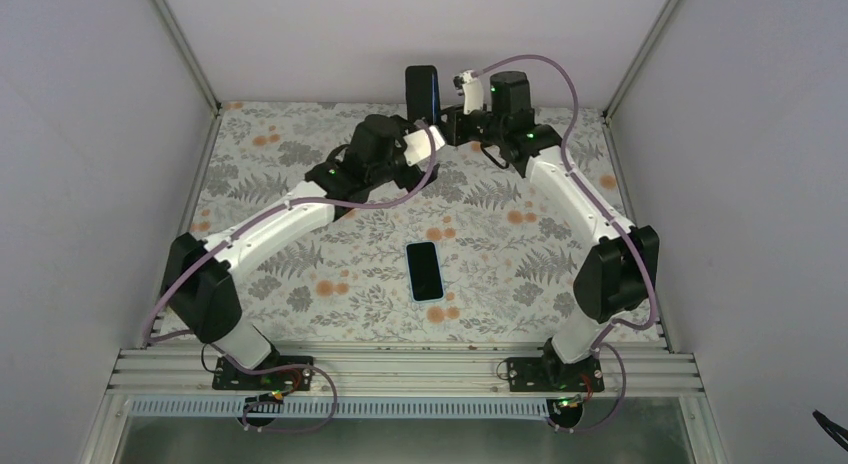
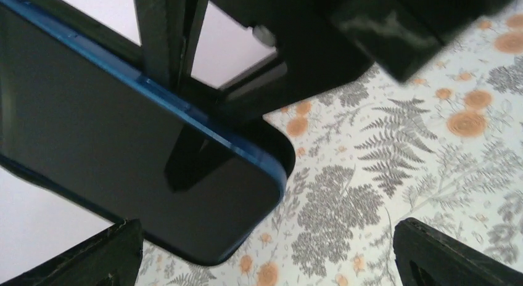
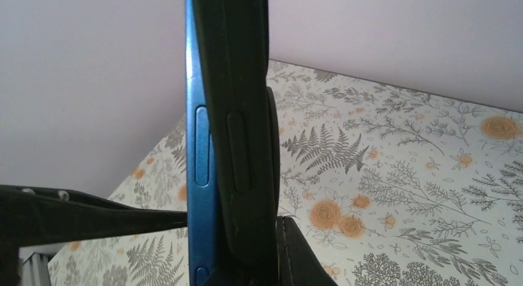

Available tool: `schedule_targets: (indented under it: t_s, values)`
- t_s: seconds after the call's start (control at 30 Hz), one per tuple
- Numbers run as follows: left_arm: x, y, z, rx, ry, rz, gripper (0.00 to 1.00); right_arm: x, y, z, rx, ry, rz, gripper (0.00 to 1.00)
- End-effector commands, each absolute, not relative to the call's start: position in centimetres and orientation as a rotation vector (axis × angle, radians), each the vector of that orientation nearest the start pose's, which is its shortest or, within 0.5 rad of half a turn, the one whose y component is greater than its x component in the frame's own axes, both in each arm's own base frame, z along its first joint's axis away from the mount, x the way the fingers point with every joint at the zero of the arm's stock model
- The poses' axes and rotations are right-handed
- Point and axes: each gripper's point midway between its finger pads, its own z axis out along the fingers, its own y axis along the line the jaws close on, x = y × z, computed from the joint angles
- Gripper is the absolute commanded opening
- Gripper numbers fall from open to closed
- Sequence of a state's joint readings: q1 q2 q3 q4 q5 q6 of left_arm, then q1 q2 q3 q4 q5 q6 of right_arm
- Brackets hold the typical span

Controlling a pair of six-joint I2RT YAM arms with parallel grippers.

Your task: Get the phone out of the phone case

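Reaching away from their bases, two robot arms meet well beyond a flat phone [image 1: 425,271], a dark-faced slab with a pale blue rim that lies face up on a flowered tablecloth [image 1: 520,254]. On the far side of that flat phone, lifted clear of the cloth, a blue phone [image 2: 123,144] stands on end together with its black case [image 3: 243,113]. The right gripper [image 3: 231,233] is clamped narrow across the pair near the bottom end, with one black finger pressing the blue side and the other pressing the back of the case. From the right wrist, the blue phone's bare metal edge and its long side button show just beside the case's black edge and raised button cover. Along that side the two lie next to each other, and the case does not wrap the phone. From the left wrist, the dark glass face fills the upper left, with a blue rim along it and black case showing behind one rounded corner. The left gripper [image 2: 271,255] is spread wide. Its two black fingertips sit at the bottom corners of that view, either side of the phone's rounded corner, and hold nothing. I cannot tell whether either fingertip touches the glass.
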State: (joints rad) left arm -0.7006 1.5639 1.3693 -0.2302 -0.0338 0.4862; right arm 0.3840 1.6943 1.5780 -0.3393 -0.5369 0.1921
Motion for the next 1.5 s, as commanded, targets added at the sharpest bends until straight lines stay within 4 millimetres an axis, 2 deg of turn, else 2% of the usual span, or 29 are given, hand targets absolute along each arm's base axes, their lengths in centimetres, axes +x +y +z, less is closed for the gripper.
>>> schedule_targets:
  t_s: [0.0,0.13,0.5,0.77,0.83,0.93,1.0,1.07,1.1,1.13,1.27,1.47]
  values:
    - [40.3,-32.3,33.8,0.903,1.572,-0.122,1.00,44.6,27.6,35.4,-0.428,1.889,0.900,0.03]
    - [40.8,-32.4,33.8,0.858,1.574,-0.136,1.00,44.3,28.0,36.0,-0.442,1.879,0.891,0.03]
    - [41.8,-31.9,33.8,0.820,1.594,-0.099,0.99,43.7,28.0,35.9,-0.460,1.869,0.893,0.03]
    - [43.5,-30.6,32.3,0.781,1.646,-0.043,0.88,43.6,28.1,35.6,-0.473,1.871,0.894,0.03]
    - [43.9,-29.9,32.3,0.751,1.651,-0.018,0.87,42.9,27.8,36.8,-0.480,1.844,0.894,0.03]
    - [44.6,-29.0,32.4,0.701,1.651,0.071,0.79,42.6,28.1,36.6,-0.496,1.855,0.915,0.03]
    - [45.0,-28.3,33.2,0.628,1.622,0.172,0.70,42.4,28.4,36.5,-0.486,1.874,0.955,0.03]
    - [44.9,-27.5,34.5,0.552,1.573,0.286,0.69,41.2,29.2,37.1,-0.493,1.896,1.078,0.03]
    - [44.8,-27.0,35.0,0.525,1.543,0.333,0.68,41.0,30.1,36.2,-0.505,1.935,1.142,0.03]
    - [44.8,-26.1,35.8,0.481,1.522,0.378,0.64,40.4,30.7,36.1,-0.520,1.951,1.178,0.03]
    - [44.3,-24.1,38.5,0.385,1.424,0.498,0.62,39.2,31.7,35.9,-0.566,1.988,1.170,0.03]
    - [43.3,-21.8,40.0,0.295,1.265,0.689,0.57,37.7,32.1,35.6,-0.577,1.996,1.243,0.03]
